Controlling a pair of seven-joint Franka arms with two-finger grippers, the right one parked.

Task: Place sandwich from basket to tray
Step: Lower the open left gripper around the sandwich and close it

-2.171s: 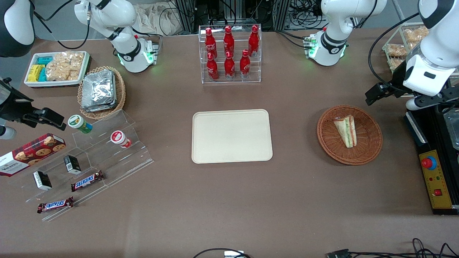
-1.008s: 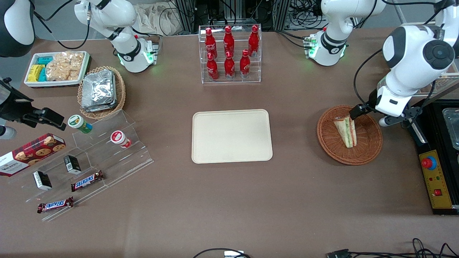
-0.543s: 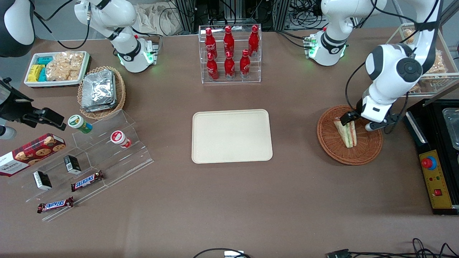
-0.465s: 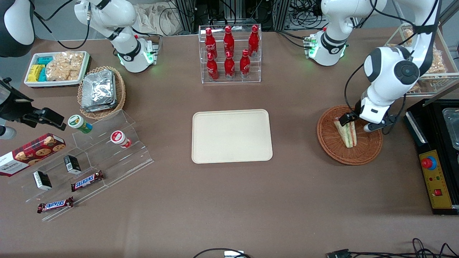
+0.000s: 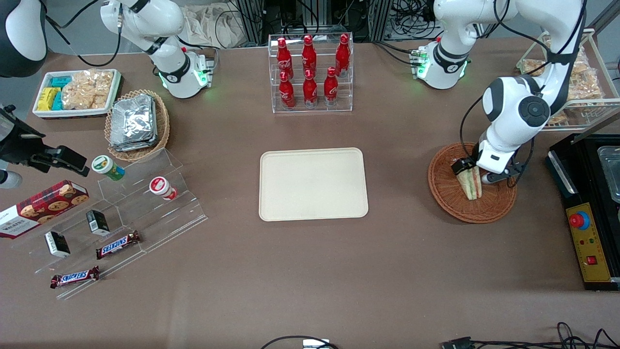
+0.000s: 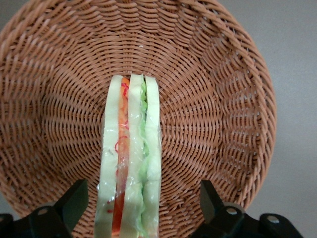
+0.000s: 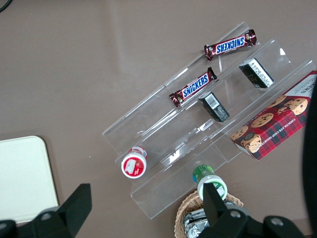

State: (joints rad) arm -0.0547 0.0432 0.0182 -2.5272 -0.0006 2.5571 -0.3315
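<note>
We hold our gripper (image 6: 138,208) spread wide, straddling the wrapped sandwich (image 6: 131,158) in the round wicker basket (image 6: 223,99), tray (image 5: 313,184) toward nine o'clock.

Left arm bent downward; pincer (image 6: 141,208) low, 2 fingers (image 6: 74,201) spread wide.

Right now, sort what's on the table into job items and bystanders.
Job: sandwich in the basket; tray; gripper, open astride the sandwich.
Bystanders: cola bottles, foil packets, Snickers bars, cookie box.
</note>
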